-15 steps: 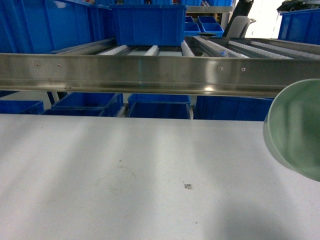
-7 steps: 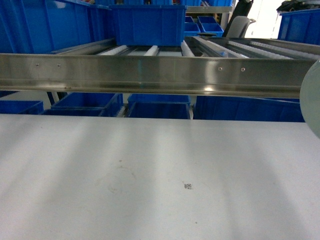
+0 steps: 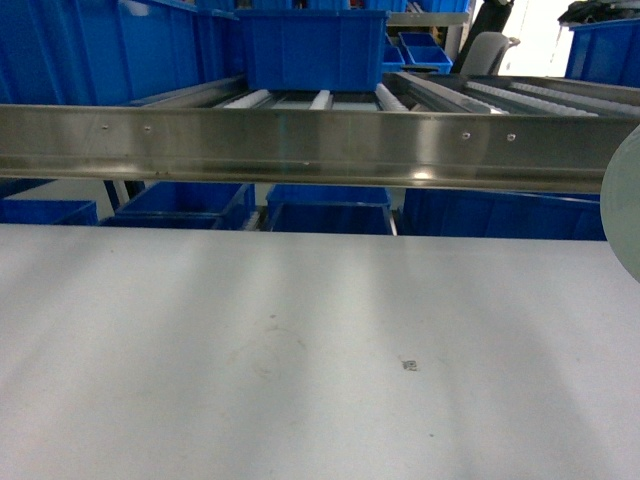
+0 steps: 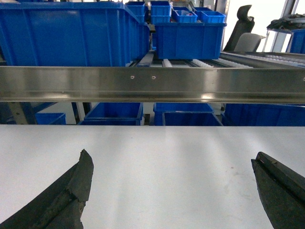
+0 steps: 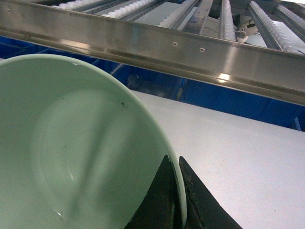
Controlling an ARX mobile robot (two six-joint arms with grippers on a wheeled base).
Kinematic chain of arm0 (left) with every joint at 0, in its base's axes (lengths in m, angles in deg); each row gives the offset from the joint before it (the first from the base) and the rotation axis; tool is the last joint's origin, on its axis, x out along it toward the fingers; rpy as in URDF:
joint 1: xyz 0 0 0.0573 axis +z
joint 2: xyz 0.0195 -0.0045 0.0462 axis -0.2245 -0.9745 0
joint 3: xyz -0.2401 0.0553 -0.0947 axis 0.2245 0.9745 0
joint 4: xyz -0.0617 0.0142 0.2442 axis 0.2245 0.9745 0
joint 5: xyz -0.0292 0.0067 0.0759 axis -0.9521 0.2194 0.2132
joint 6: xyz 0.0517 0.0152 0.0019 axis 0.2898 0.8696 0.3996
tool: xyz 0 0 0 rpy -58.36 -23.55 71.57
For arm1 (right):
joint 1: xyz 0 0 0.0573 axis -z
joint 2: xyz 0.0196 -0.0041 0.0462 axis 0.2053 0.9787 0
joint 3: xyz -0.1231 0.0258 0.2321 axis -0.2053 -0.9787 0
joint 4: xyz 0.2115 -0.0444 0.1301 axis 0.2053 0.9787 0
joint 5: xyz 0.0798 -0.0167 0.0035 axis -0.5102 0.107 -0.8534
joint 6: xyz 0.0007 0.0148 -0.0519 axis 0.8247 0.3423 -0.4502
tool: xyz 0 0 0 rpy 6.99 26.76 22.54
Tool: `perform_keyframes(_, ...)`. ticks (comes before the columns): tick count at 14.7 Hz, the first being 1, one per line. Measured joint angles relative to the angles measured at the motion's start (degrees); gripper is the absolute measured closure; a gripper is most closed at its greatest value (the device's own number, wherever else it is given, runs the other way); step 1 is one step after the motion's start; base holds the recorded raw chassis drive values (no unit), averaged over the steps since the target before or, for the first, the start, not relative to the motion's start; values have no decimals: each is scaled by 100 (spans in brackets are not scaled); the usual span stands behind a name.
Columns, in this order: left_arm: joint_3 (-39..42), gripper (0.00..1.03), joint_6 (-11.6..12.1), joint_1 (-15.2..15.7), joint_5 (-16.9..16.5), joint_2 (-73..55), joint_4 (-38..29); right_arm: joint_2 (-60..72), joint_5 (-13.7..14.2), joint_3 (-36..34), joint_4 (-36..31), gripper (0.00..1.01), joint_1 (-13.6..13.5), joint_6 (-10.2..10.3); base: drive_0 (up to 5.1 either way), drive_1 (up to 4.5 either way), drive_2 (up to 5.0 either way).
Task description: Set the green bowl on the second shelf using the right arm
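Tilting steeply on edge, the green bowl point(image 5: 71, 152) hangs above the worktop's point(image 3: 300, 350) right edge, pinched by its rim in the right gripper point(image 5: 178, 200), below the second shelf point(image 5: 228, 62). The left gripper point(image 4: 171, 191) gapes wide, holding nothing.

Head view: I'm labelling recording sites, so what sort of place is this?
Probably a warehouse or logistics floor: blue crates stacked on and beneath a stainless-steel rack with white roller rails, fronted by a plain grey table.
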Motion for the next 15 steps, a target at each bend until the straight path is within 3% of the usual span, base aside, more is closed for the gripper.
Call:
perform_keyframes(7,0,5,0,0,-4,0,13,-9,-9,0,-2,99,0,0,-461,115,381)
perform_keyframes(15,2,5,0,0,0,0,7,-9,-15,-11,7,99,-4,2,-496,242,242)
